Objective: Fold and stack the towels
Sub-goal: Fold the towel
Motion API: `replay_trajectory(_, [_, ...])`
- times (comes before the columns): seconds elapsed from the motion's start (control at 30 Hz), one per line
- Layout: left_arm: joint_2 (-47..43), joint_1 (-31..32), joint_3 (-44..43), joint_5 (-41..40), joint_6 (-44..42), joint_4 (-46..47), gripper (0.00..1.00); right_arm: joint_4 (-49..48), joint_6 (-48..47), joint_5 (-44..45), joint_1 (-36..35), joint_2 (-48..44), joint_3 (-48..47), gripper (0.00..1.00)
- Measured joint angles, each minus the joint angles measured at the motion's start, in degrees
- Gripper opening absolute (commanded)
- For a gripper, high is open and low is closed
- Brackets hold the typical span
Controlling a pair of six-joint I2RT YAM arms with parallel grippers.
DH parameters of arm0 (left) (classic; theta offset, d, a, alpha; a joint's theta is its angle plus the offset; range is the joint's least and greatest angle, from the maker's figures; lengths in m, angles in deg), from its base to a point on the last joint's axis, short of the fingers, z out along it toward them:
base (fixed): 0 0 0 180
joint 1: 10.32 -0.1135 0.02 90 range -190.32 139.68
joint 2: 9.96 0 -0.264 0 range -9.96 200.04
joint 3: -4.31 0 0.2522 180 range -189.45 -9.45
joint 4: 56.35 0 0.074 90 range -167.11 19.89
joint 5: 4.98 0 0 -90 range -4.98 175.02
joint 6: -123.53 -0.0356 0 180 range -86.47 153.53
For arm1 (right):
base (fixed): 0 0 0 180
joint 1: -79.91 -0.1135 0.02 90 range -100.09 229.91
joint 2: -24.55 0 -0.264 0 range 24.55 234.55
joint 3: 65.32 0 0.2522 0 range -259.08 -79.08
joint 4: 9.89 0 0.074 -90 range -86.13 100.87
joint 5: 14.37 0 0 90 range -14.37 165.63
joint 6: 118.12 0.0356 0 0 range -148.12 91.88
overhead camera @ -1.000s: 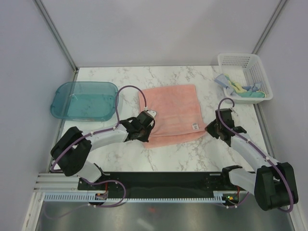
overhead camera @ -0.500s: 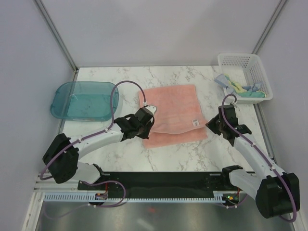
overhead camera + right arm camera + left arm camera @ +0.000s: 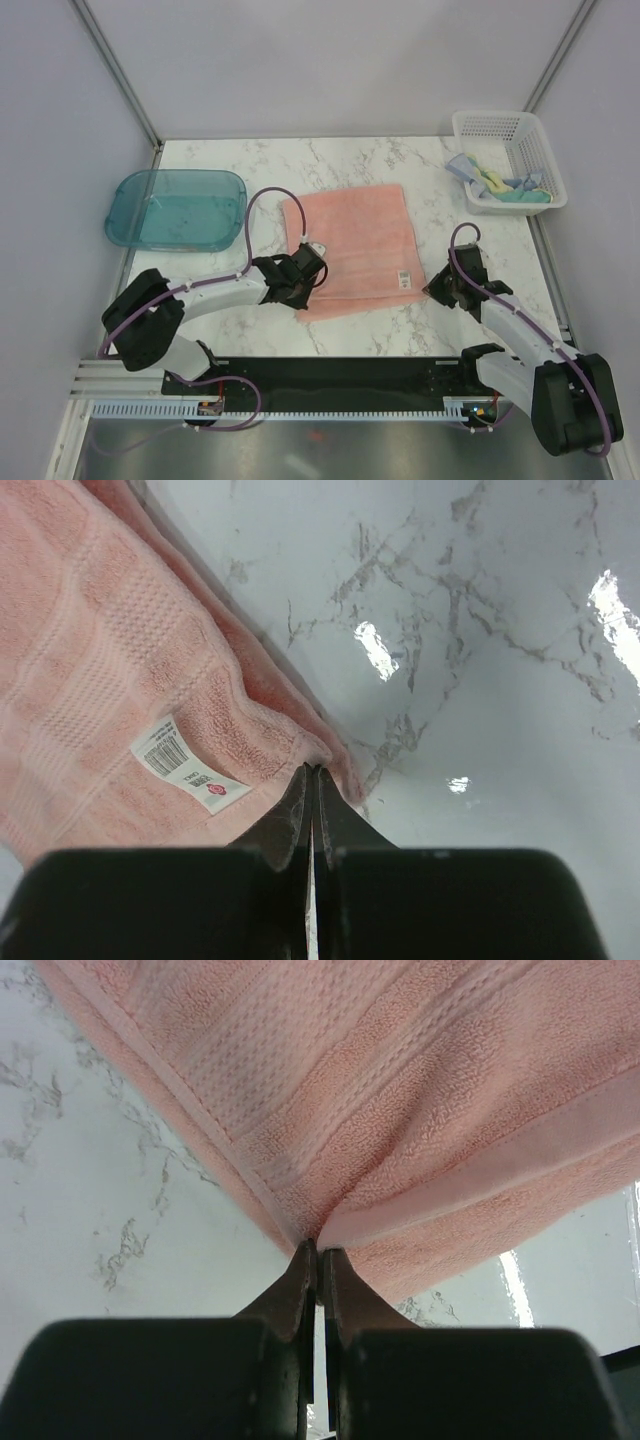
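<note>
Salmon-pink towel [image 3: 355,235] lay central on the worktop [image 3: 380,330], near corners pinched by tightly closed left gripper [image 3: 318,1252] and right gripper [image 3: 312,772].

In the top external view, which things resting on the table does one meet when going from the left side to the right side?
translucent teal tray → salmon-pink towel → white mesh basket, holding the other towels

A translucent teal tray [image 3: 177,215] sits on the left side of the white marble tabletop [image 3: 370,325]. A white mesh basket [image 3: 492,126] stands at the far right corner, well apart from the tray. Pale grey walls [image 3: 330,60] enclose the tabletop.
</note>
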Motion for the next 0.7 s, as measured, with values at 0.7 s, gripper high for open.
replay_trajectory(0.7, [-12.2,1.2,-8.9,-3.8,2.7,-12.4,0.02,8.5,-3.4,-0.6,0.0,-13.2,-10.4,0.00])
